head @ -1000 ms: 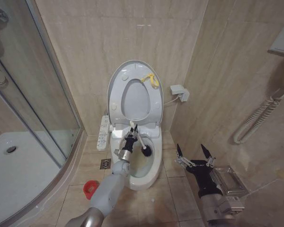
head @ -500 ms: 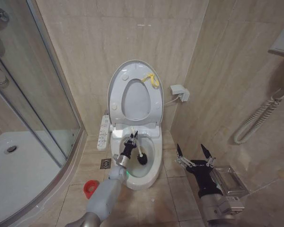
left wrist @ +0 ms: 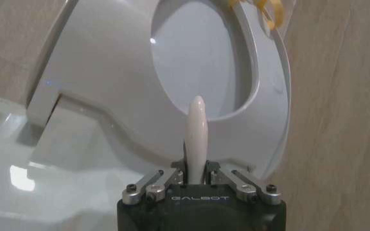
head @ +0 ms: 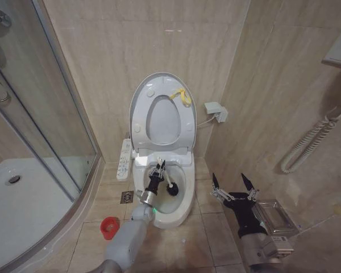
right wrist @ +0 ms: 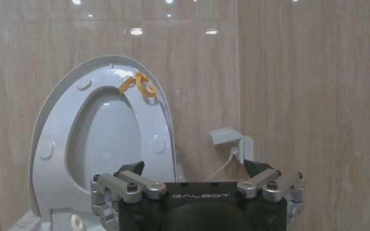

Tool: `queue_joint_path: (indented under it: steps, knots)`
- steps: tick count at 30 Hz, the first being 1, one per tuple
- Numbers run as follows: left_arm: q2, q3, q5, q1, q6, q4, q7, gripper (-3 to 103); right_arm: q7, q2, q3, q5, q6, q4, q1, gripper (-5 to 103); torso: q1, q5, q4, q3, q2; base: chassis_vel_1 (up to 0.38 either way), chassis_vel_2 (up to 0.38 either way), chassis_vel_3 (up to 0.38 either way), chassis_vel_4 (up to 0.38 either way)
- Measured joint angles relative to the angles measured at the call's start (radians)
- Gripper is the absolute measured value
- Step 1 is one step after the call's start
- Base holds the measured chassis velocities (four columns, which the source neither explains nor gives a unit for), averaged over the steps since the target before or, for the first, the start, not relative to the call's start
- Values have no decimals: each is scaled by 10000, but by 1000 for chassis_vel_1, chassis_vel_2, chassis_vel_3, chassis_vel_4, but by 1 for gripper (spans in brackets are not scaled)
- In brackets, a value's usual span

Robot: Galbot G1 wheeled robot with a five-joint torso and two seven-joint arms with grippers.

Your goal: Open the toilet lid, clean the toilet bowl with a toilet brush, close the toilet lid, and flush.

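The toilet lid (head: 159,108) stands upright against the wall together with the seat ring, its yellow loop tag (head: 181,96) at the top. Over the open toilet bowl (head: 184,205) my left gripper (head: 157,170) is shut on the thin white handle (left wrist: 196,139) of the toilet brush. The brush's black head (head: 171,189) is down inside the bowl. In the left wrist view the lid (left wrist: 108,72) rises just behind the handle. To the right of the toilet my right gripper (head: 234,185) hangs open and holds nothing. The right wrist view faces the raised lid (right wrist: 56,144).
A red cup holder (head: 108,227) sits on the floor left of the bowl. A curved glass shower door (head: 45,114) and white shower tray (head: 17,205) fill the left. The right wall carries a small box (head: 216,111) and a coiled hose (head: 307,142).
My left gripper has drawn back slightly toward me, and the brush head has moved lower and nearer in the bowl. The right arm has not moved.
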Motion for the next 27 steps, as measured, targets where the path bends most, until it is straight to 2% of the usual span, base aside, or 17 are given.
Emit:
queue_joint_path:
  steps: [3, 8, 15, 19, 22, 27]
  knots:
    - [-12, -23, -206, -279, 11, -93, -7, 18, 0, 0, 0, 0, 0, 0, 0, 100, 1, -2, -8, 0, 0, 0, 0, 0, 0]
    - [-111, -88, -474, -639, 68, 221, -8, 18, 0, 0, 0, 0, 0, -1, 0, 100, 1, 1, -5, 0, 0, 0, 0, 0, 0]
    - [57, -1, -523, 132, 128, 125, 259, 18, 0, 0, 0, 0, 0, 0, 0, 100, -1, 4, 3, -2, 1, 0, 0, 0, 0]
    - [157, 14, -569, 111, 144, -23, 271, 18, 0, 0, 0, 0, 0, 0, 0, 100, 0, -2, 0, 1, 0, 0, 0, 0, 0]
    - [117, -39, -732, -424, 177, 12, 176, 18, 0, 0, 0, 0, 0, 0, 0, 100, 2, -1, -9, 0, 0, 0, 0, 0, 0]
    - [-101, -23, -824, -690, 269, 433, 164, 18, 0, 0, 0, 0, 0, 0, 0, 100, 3, 1, -5, 1, 0, 0, 0, 0, 0]
